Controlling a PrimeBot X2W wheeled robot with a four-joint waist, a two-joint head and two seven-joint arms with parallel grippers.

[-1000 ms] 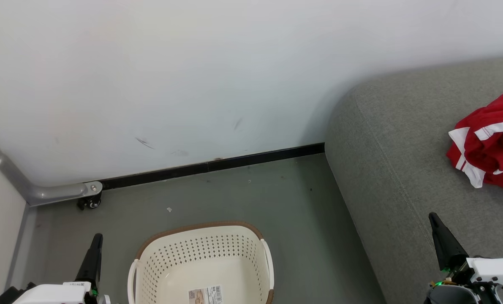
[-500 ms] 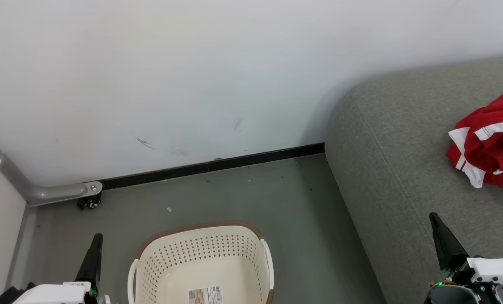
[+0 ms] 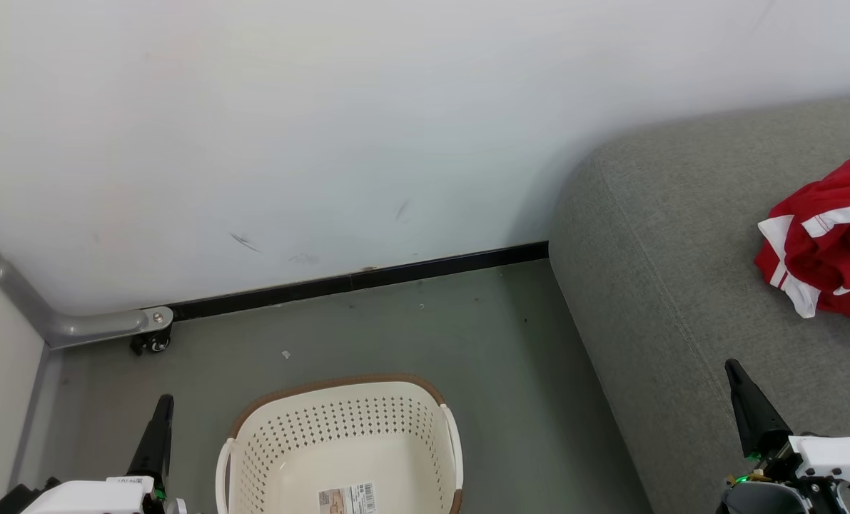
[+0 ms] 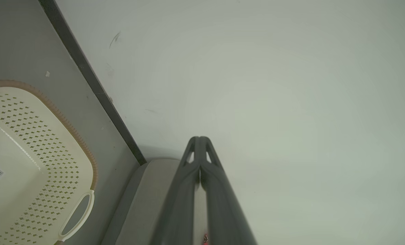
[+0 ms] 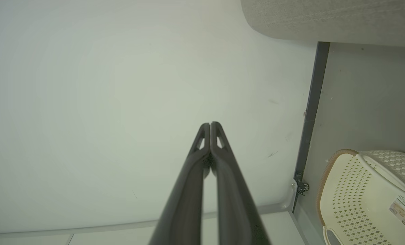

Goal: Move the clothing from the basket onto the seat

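Both my jaws pressed shut, nothing held. Red clothing point(image 3: 828, 235) on grey sofa seat point(image 3: 667, 285), ahead-right of right jaws (nearer arm). Laundry basket point(image 3: 339, 421) looks bare.

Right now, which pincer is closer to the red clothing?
The right pincer, over the grey seat holding the clothing; the left pincer stands far off beside the basket.

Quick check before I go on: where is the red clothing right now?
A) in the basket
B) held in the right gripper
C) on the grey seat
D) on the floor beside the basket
C: the clothing lies crumpled on the seat, and the visible inside of the basket holds just a sticker.
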